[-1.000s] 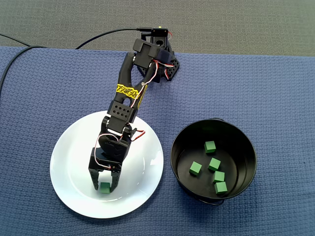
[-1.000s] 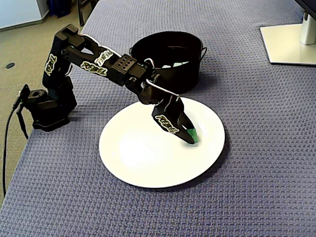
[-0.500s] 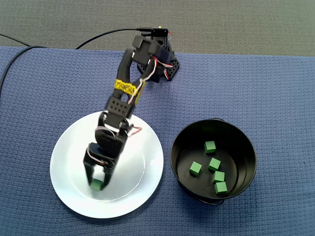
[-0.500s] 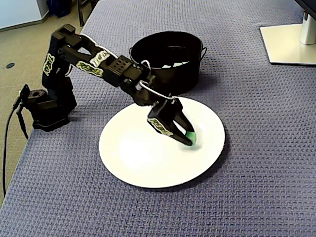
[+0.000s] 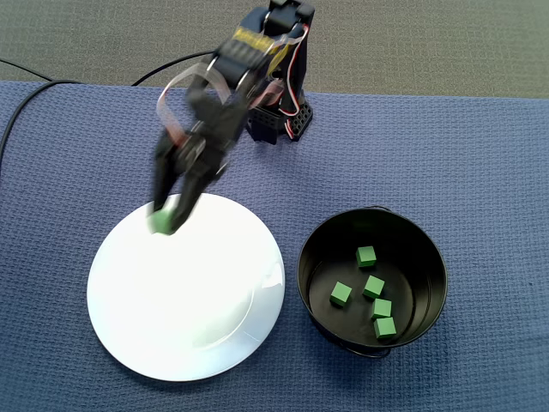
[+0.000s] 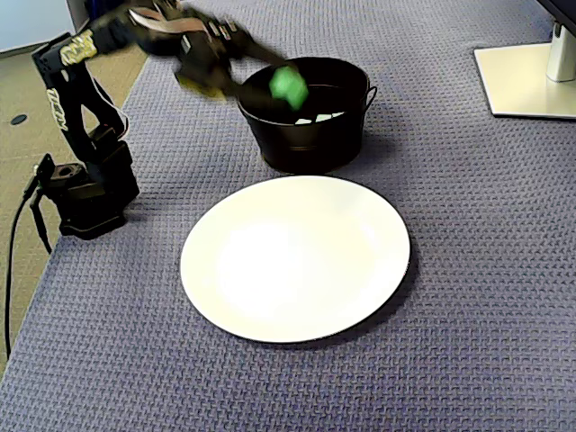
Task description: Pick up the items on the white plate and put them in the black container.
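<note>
Fixed views both show the plate bare, with no item left on it. In a fixed view it lies nearest the camera, flat on the blue woven surface. Just behind it stands the container, close to the plate's far rim; I cannot tell whether the two touch. Off to the left in that view, the arm's base sits near the edge of the surface.

Raised above all of this, the hand is clamped on a green cube. Both are blurred, so the exact set of the fingers cannot be read, but the cube is plainly in the air, clear of the plate. Here it shows against the container's left rim, which tells height but not true place.

In a fixed view the hand hangs with the cube over the plate's upper-left rim. The container lies well apart from it, to the right and lower in the frame, on the other side of the plate. Five cubes lie on the container's floor.

With nothing left on the plate, this looks like the last piece, so the task seems near its end. The coming move calls for a sweep to the right in that view until the cube is over the black mouth, and only then a release. Opening early would drop it on the surface or back on the plate.

Farthest back, a pale stand sits at the right edge.
</note>
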Robot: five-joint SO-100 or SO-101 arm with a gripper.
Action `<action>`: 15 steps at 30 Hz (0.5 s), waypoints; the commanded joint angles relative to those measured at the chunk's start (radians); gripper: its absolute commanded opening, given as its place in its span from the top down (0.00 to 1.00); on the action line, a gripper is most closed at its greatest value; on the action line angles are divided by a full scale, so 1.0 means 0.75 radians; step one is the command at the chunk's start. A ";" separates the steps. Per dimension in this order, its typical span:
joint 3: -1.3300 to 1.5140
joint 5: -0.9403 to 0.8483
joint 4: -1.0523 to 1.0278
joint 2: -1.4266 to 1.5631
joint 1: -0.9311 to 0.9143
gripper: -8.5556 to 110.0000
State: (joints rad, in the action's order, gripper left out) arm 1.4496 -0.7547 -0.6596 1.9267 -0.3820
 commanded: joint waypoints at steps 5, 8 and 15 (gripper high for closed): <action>-0.401 0.487 -0.522 0.143 0.677 0.93; -0.427 0.589 -0.636 0.020 0.882 0.93; -0.342 0.616 -0.708 -0.413 1.043 0.93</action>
State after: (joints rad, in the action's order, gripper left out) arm 1.1888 -0.3037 -1.1750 1.7395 0.3528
